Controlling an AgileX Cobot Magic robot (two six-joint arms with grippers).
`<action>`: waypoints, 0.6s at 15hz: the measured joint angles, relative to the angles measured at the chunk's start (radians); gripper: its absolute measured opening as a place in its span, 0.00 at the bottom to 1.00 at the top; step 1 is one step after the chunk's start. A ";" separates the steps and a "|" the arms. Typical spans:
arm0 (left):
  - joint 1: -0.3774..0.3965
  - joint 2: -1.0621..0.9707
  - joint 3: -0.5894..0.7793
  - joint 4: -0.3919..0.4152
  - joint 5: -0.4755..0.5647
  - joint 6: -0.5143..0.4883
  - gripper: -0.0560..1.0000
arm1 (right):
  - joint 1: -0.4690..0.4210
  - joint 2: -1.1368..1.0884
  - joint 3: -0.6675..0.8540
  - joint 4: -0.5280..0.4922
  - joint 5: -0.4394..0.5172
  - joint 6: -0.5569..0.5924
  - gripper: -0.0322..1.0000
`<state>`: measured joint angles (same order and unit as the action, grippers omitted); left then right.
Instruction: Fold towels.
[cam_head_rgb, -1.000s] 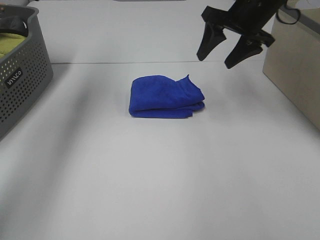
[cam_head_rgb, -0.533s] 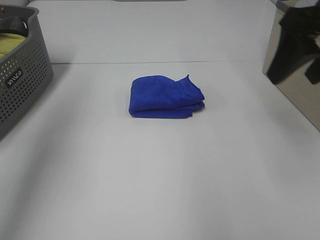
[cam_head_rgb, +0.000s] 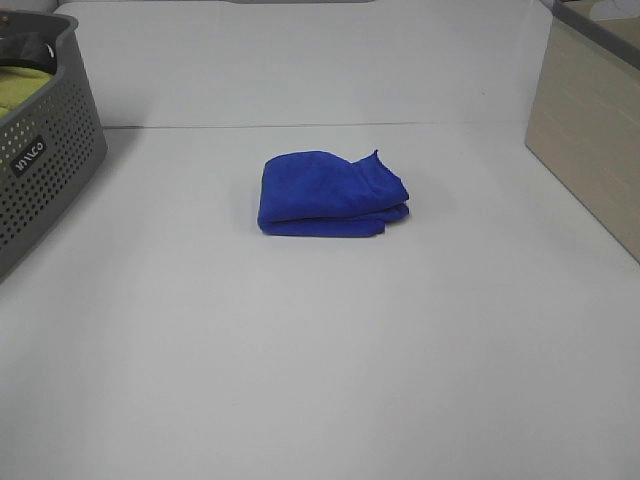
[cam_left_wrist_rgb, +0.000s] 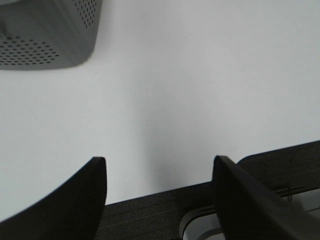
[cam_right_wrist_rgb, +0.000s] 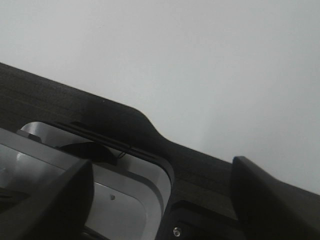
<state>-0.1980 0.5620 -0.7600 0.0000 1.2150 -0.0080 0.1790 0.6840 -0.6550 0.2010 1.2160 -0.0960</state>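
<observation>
Blue towel (cam_head_rgb: 332, 194), underlayers hidden

Left tool (cam_left_wrist_rgb: 159, 167) jaws spread over bare white table (cam_left_wrist_rgb: 200, 75); grey perforated basket (cam_left_wrist_rgb: 47, 32) corner nearby.

I'm getting bright, even, diffuse overhead light in the high view; the white counter (cam_head_rgb: 320, 360) is reading nearly washed out, with faint grey banding running diagonally across it. The blue towel (cam_head_rgb: 331, 194) is casting only a thin soft shadow along its near edge, and its colour is saturating so the fold texture is blurring. The grey basket (cam_head_rgb: 45, 165) is throwing a soft shadow onto the counter beside it. Overall sharpness is looking modest, slightly noisy.

Both wrist views are coming through soft. In the left one, the dark fingers (cam_left_wrist_rgb: 80, 192) are showing as out-of-focus silhouettes, and the basket corner (cam_left_wrist_rgb: 55, 35) is blurring. In the right one, the fingers (cam_right_wrist_rgb: 270, 197) are equally defocused, with a dull sheen on the metal plate (cam_right_wrist_rgb: 75, 170).
</observation>
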 joint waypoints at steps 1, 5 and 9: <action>0.000 -0.063 0.053 -0.011 -0.010 0.008 0.61 | 0.000 -0.073 0.039 -0.023 0.001 -0.001 0.75; 0.000 -0.210 0.222 -0.081 -0.106 0.083 0.61 | 0.000 -0.320 0.149 -0.115 -0.007 -0.004 0.75; 0.000 -0.221 0.234 -0.191 -0.114 0.200 0.61 | 0.000 -0.391 0.166 -0.120 -0.047 -0.011 0.75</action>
<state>-0.1980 0.3410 -0.5260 -0.1910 1.1010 0.1920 0.1790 0.2930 -0.4890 0.0810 1.1690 -0.1070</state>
